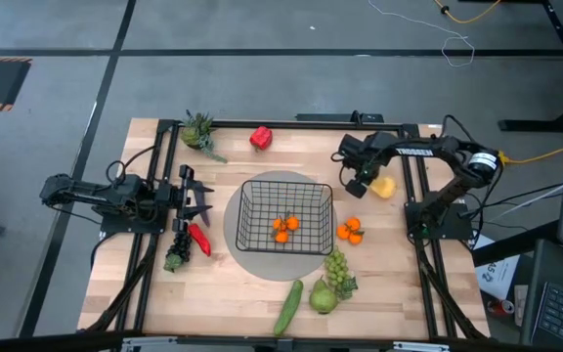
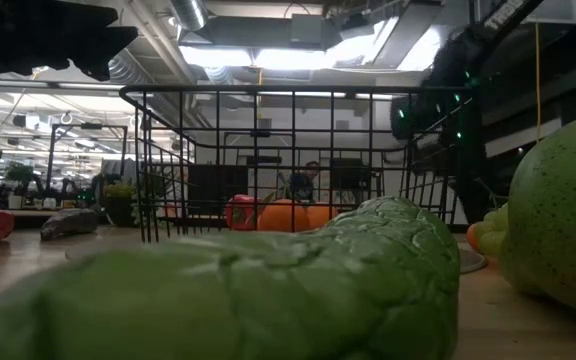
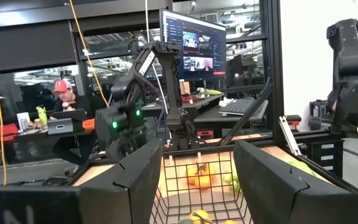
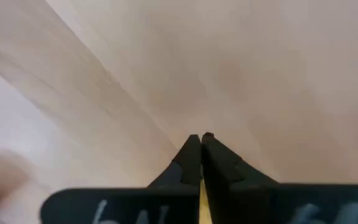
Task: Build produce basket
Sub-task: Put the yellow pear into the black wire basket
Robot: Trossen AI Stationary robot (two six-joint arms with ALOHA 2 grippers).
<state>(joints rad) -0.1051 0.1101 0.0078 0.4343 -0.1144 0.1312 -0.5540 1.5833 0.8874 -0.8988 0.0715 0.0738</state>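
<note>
The black wire basket [image 1: 284,200] stands on a round grey mat at the table's middle, with small oranges [image 1: 284,227] inside. My right gripper [image 1: 356,188] is shut, pointing down over the table right of the basket, and a yellow fruit [image 1: 385,186] lies at its right side. My left gripper [image 1: 204,200] is open and empty, left of the basket and level, facing it [image 3: 197,180]. A red pepper [image 1: 199,239] and dark grapes [image 1: 175,257] lie just near of the left gripper. My right gripper has its fingertips [image 4: 191,149] shut on each other above the bare wood. A thin yellow strip [image 4: 201,198] shows in the gap farther back. I cannot tell whether the gripper touches the yellow fruit beside it.
More oranges [image 1: 350,231], green grapes [image 1: 337,266], a pear [image 1: 323,297] and a cucumber [image 1: 288,306] lie near and right of the basket. A red pepper [image 1: 260,138] and a leafy green piece [image 1: 199,131] lie at the far edge. Black frame rails [image 1: 425,225] run along both sides.
</note>
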